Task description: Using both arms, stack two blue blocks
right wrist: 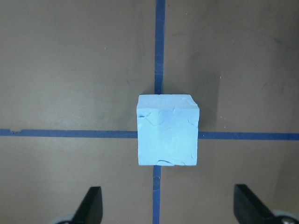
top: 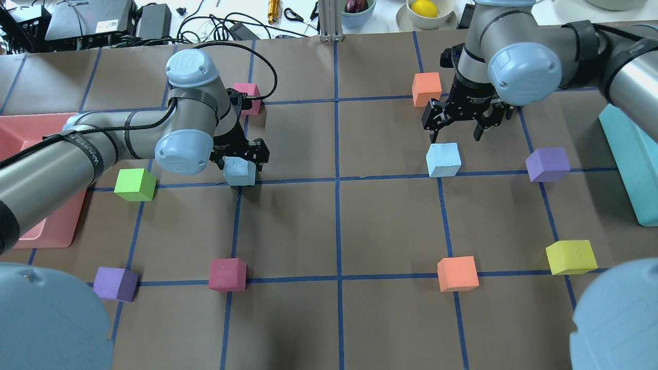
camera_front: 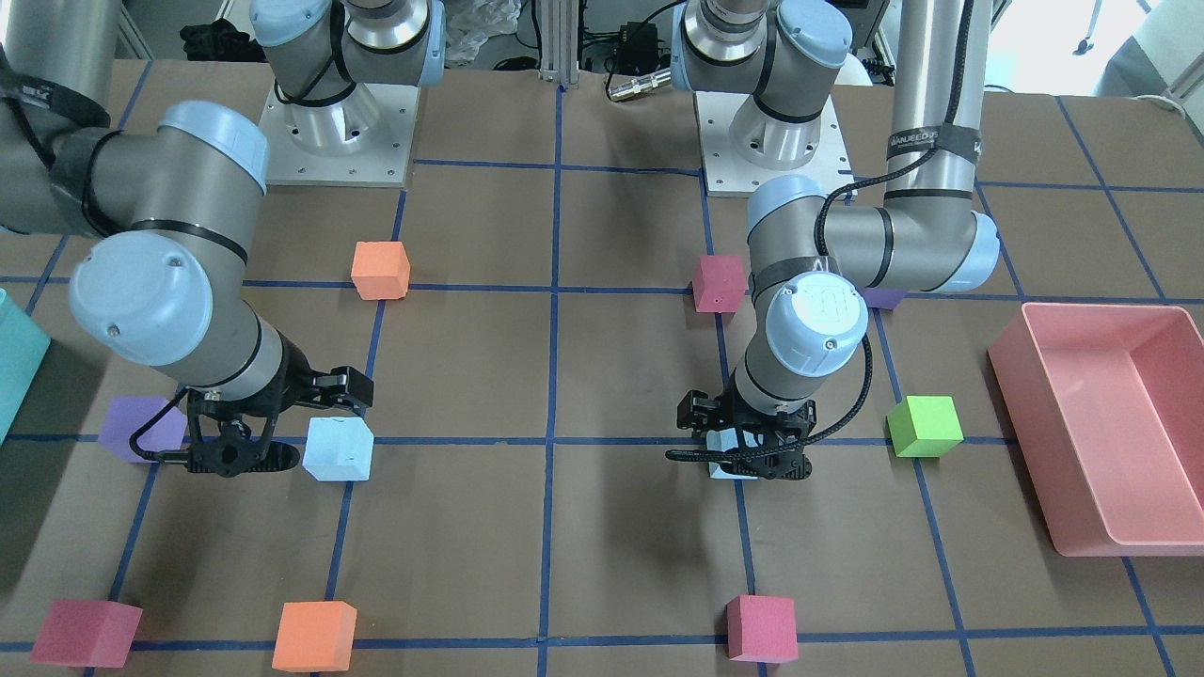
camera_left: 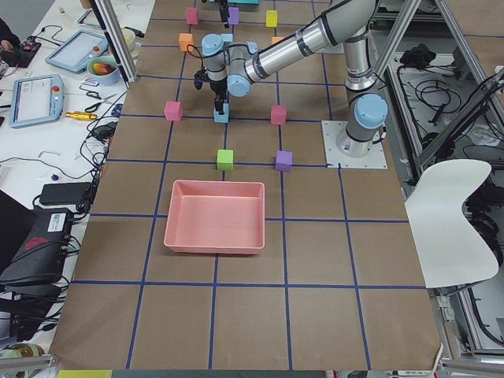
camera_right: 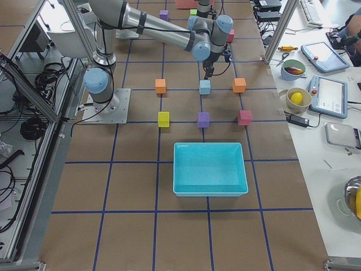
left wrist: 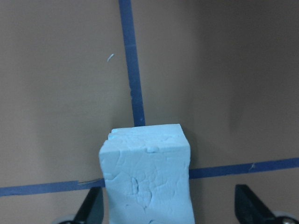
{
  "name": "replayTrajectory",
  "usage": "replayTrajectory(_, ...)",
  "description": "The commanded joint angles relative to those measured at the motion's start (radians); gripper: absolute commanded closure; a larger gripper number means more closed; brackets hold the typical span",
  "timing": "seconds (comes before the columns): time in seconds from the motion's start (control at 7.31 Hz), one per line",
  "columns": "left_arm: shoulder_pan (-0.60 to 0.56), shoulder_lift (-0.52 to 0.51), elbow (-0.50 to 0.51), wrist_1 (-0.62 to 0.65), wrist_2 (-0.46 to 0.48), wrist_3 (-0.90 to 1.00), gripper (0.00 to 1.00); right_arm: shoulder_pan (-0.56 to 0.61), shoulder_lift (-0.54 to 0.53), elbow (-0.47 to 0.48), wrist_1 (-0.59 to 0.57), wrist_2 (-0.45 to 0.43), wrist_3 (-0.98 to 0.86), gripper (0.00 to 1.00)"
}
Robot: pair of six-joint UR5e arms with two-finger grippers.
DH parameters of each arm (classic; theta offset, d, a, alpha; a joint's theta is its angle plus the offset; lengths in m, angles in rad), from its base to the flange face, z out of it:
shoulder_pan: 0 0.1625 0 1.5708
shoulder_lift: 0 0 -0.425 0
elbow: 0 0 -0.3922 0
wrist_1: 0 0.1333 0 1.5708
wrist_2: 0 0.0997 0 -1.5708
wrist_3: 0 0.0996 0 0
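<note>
**Left gripper** [top: 240, 157]: jaws spread wide, set low around blue block A [left wrist: 147, 179]. The block stood between the fingers [left wrist: 91, 211], close against one and with a clear gap to the other, so nothing was clamped. Blue block A rested on the table [top: 288, 226] at a crossing of the blue tape lines [top: 337, 231], with a green cube [top: 135, 184] near it on the side of the pink tray.

**Right gripper** [top: 456, 136]: jaws equally wide and holding nothing, it hovered over the table just beyond blue block B [top: 443, 159]. In the right wrist view that block lay squarely on a tape crossing, ahead of both fingertips and touching neither. An orange cube [top: 426, 88] lay beyond it and a purple cube [top: 548, 164] beside it. The two blue blocks were well apart and unstacked.

**Writing:** a black strap [top: 82, 150] round the left arm [top: 118, 136] carried white lettering too small to read with certainty. The white print on the right gripper's body was likewise illegible.

**Containers:** the pink tray [camera_left: 214, 186] stood at the left arm's end of the table. The teal box [camera_right: 210, 145] stood at the right arm's end. Beyond the table's far edge, a white bowl [top: 426, 23] held a yellow fruit [top: 425, 7].
</note>
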Motion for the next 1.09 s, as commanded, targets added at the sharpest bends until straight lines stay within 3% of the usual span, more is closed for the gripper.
replayTrajectory(0.0,0.0,-0.008,-0.003,0.005,0.016,0.002,0.0,0.001,0.055,0.001,-0.074,-0.005,0.009,0.0)
replayTrajectory(0.96,0.002,-0.018,0.007,0.009,0.014,0.002,0.1,-0.007,0.111,0.066,-0.08,-0.002,0.015,0.0)
